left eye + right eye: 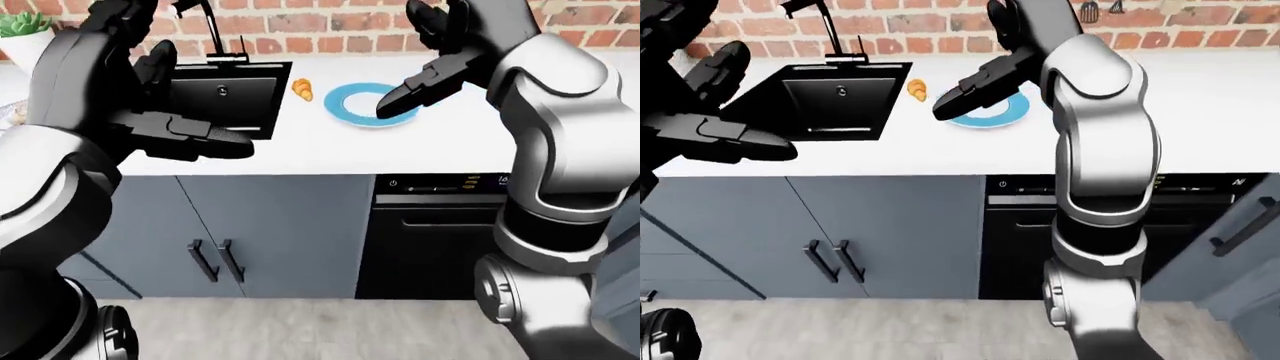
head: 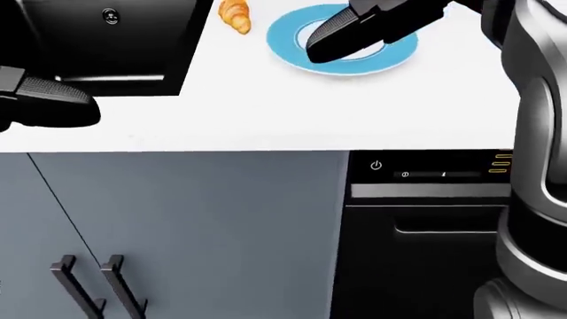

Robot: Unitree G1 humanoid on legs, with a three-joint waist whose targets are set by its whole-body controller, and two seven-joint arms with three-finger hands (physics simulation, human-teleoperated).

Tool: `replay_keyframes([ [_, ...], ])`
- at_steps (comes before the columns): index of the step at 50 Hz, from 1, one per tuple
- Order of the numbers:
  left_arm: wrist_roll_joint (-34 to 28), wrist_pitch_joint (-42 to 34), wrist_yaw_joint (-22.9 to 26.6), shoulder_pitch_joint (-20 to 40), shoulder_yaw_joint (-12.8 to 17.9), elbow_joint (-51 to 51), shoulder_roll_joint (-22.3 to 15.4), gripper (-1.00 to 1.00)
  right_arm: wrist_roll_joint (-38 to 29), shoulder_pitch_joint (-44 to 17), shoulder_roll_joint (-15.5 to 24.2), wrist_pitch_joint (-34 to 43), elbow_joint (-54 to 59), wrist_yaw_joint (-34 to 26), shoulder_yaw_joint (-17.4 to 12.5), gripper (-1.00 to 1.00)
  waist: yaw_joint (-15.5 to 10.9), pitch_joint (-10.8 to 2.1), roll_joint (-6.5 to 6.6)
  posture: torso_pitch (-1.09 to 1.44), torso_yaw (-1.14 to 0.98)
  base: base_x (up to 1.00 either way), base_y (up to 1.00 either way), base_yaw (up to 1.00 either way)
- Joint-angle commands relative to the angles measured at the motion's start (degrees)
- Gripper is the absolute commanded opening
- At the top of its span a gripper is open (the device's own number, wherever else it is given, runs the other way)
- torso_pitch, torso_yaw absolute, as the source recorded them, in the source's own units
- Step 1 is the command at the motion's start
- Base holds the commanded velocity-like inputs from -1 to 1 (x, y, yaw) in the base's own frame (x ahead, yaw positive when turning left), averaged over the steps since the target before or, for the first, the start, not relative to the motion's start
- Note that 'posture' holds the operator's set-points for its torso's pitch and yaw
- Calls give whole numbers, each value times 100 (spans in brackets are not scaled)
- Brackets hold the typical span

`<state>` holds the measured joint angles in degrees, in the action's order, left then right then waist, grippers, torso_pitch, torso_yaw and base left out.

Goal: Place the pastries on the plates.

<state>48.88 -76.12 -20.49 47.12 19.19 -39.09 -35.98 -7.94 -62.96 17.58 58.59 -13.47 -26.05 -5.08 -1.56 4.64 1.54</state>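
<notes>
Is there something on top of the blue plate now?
No pastry shows on the blue plate; the croissant lies beside it on the counter. The right hand covers part of the plate.

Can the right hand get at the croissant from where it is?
Probably not. The right hand hovers open well short of the blue plate, and the croissant lies bare on the counter just left of it, nothing between them.

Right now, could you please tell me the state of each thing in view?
Croissant: on the counter, beside the plate, not on it.
Blue plate: empty.
Sink: empty.
Left robot hand: open, holding nothing.
Right robot hand: open, short of the plate.
Cabinet doors: closed.
</notes>
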Motion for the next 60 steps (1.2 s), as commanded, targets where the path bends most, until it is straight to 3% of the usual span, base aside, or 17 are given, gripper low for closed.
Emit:
replay_keyframes([
  [1,-160,140,29,136,114,-41,-61,100,-62,-138,83,-121,-81,61,36,100,5,-61,8,0,0,41,0,0],
  [3,-279,169,96,138,91,-54,-57,100,-75,-122,47,-177,-81,80,6,100,59,-199,-91,0,0,0,0,0],
  [6,-425,185,197,133,73,-17,-14,100,-78,-139,54,-186,-69,109,-26,100,150,-236,214,0,0,0,0,0],
  [7,-487,204,240,129,57,-3,-2,100,-87,-130,65,-193,-55,120,-22,100,154,-220,-11,0,0,0,0,0],
  [12,-629,119,342,191,65,-27,71,100,-39,-116,80,-138,-50,105,-27,100,241,-226,346,0,0,0,-45,0],
  [16,-692,11,386,289,79,-44,112,100,-22,-115,111,-102,-102,83,-48,100,286,-248,329,0,0,0,-89,0],
  [20,-746,-94,426,367,86,-67,153,100,-10,-115,124,-107,-131,81,-60,100,265,-270,103,0,0,0,-57,0],
  [23,-834,-47,508,353,74,-39,155,100,-6,-127,137,-73,-176,59,-32,100,388,-212,-687,0,0,0,-2,0],
  [24,-841,-83,521,375,92,-39,155,100,-16,-133,142,-96,-160,58,-19,100,304,-62,-427,0,0,0,0,0],
  [29,-938,-98,621,379,140,-18,150,100,29,-197,121,4,-163,79,-63,100,234,-259,-207,0,0,0,-8,0],
  [32,-1041,-8,676,272,102,-12,186,100,42,-118,67,20,-186,167,-80,100,266,-58,517,0,0,0,-85,0],
  [35,-1119,-53,732,296,84,-20,219,100,133,-62,-17,12,-183,338,-147,100,203,-198,339,0,0,0,-68,0],
  [40,-1308,-3,844,320,41,71,253,100,386,24,-86,-17,-91,708,-268,100,88,-332,-499,0,0,0,-32,0],
  [41,-1345,9,867,333,27,92,259,100,431,34,-70,-48,-59,764,-260,100,61,-428,-488,0,0,0,-30,0],
  [48,-1691,202,1076,375,-83,395,275,100,626,104,-97,-109,-62,1026,-177,100,135,-114,-272,0,0,0,-4,0],
  [52,-1884,269,1217,387,-95,533,288,100,830,139,-191,-77,-56,1242,-282,100,-19,-349,-407,0,0,0,32,25],
  [60,-2178,426,1411,374,-112,811,437,100,1356,386,-286,-308,70,1917,-321,100,210,-330,149,0,0,0,0,97],
])
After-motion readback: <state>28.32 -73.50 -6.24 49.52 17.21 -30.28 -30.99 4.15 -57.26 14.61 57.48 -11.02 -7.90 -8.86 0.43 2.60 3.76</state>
